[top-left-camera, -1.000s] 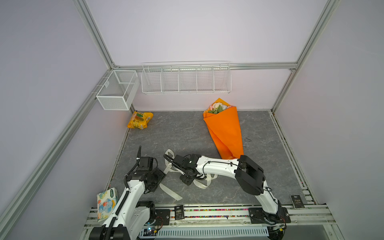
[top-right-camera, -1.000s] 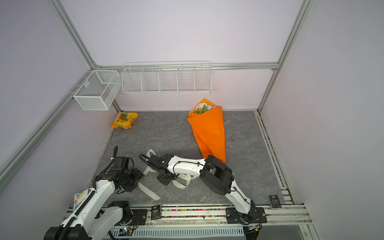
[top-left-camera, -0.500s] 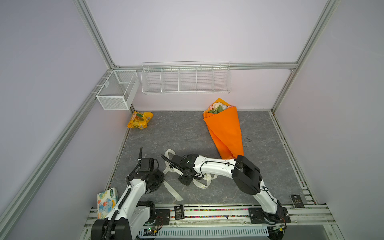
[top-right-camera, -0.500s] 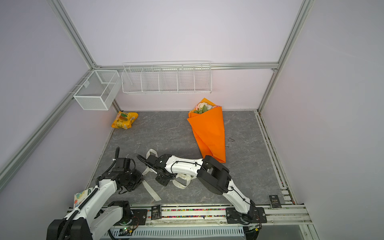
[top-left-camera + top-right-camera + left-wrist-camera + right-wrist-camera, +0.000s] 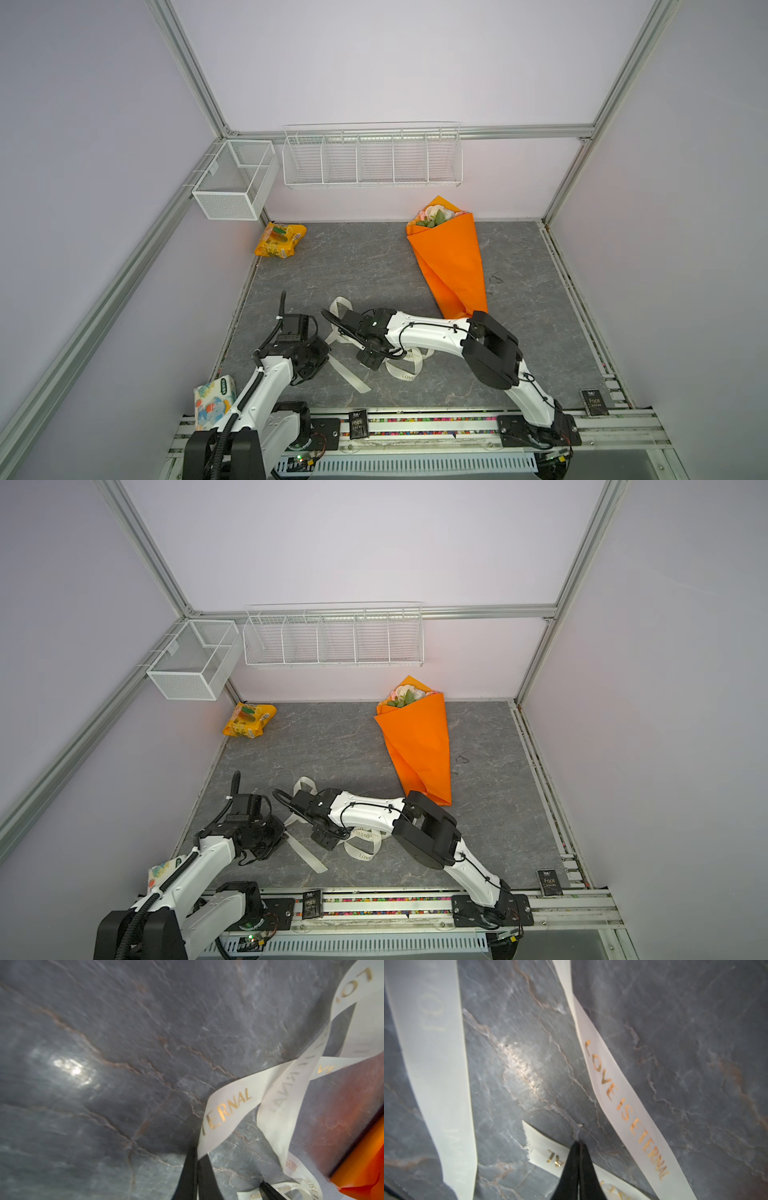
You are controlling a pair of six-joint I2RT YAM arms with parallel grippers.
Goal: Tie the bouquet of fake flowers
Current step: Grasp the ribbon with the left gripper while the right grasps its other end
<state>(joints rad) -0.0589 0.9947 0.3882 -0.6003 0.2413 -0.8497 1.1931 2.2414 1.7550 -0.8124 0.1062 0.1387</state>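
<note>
Our left gripper (image 5: 196,1159) pinches the cream ribbon (image 5: 228,1105), and the right gripper (image 5: 578,1147) is closed at its cut end, though we cannot tell whether it holds. We see the bouquet (image 5: 451,266) lying well apart toward the back right of the bench (image 5: 365,257), tip pointing frontward, nearer the right arm. Gold letters read "LOVE IS ETERNAL".

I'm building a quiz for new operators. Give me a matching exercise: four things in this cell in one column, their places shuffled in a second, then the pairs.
Things:
1. bouquet of fake flowers
2. snack packet
3. cream ribbon
4. tissue pack

Places:
A. off the mat, front left
B. the mat's far left corner
C. front of the mat, left of middle
D. right of middle, reaching the mat's far edge

Pairs: 1-D, 2-B, 3-C, 4-A
</note>
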